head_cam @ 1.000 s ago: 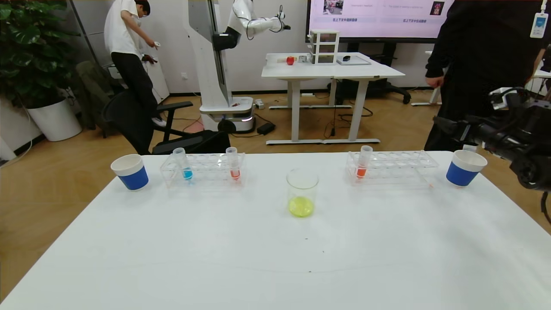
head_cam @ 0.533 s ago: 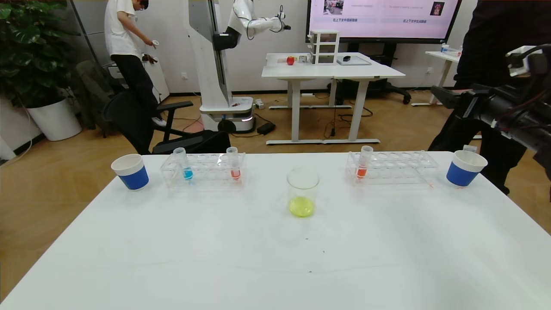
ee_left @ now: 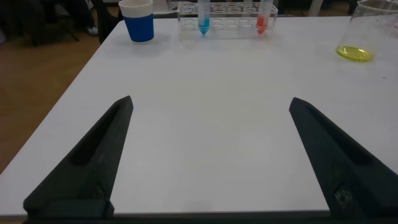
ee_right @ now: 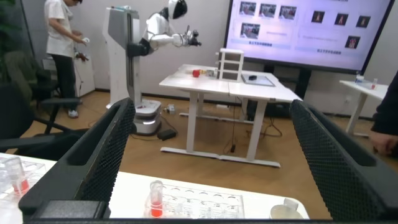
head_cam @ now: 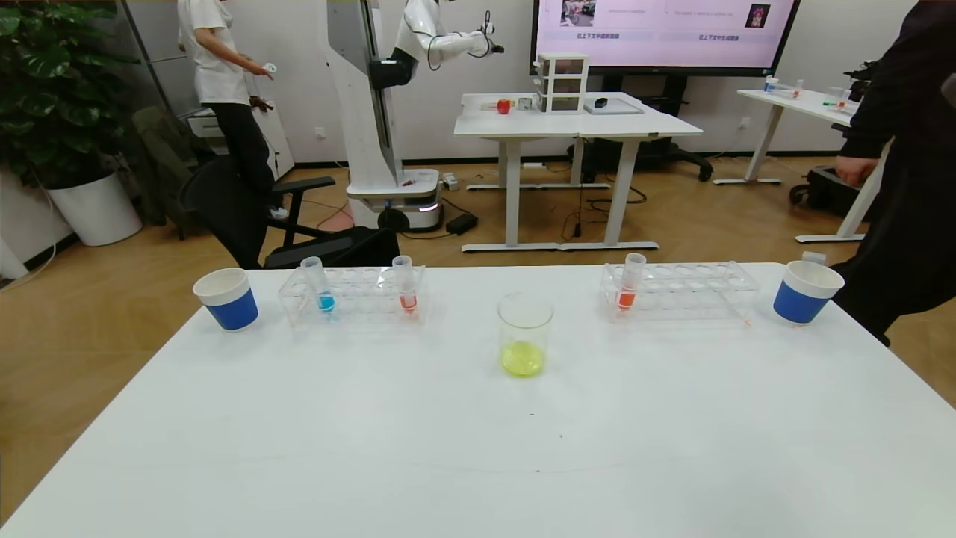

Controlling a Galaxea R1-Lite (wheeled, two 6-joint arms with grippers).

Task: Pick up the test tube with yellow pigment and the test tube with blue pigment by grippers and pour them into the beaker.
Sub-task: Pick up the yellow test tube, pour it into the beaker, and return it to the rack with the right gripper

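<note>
The beaker (head_cam: 525, 335) stands mid-table with yellow-green liquid in its bottom; it also shows in the left wrist view (ee_left: 364, 31). The test tube with blue pigment (head_cam: 325, 288) stands upright in the left clear rack (head_cam: 358, 295), and shows in the left wrist view (ee_left: 203, 17). No tube with yellow liquid is in view. My left gripper (ee_left: 210, 102) is open and empty, low over the near left table, far from the rack. My right gripper (ee_right: 211, 104) is open and empty, raised, looking over the right rack (ee_right: 199, 205). Neither gripper shows in the head view.
Orange-red tubes stand in the left rack (head_cam: 405, 288) and the right rack (head_cam: 629, 284). White-and-blue paper cups sit at the far left (head_cam: 226, 299) and far right (head_cam: 805, 291). A person in black (head_cam: 907, 187) stands by the table's right far corner.
My right arm rose and moved off to the right, out of the head view. The person in black stepped right. The tubes, beaker and cups stayed put.
</note>
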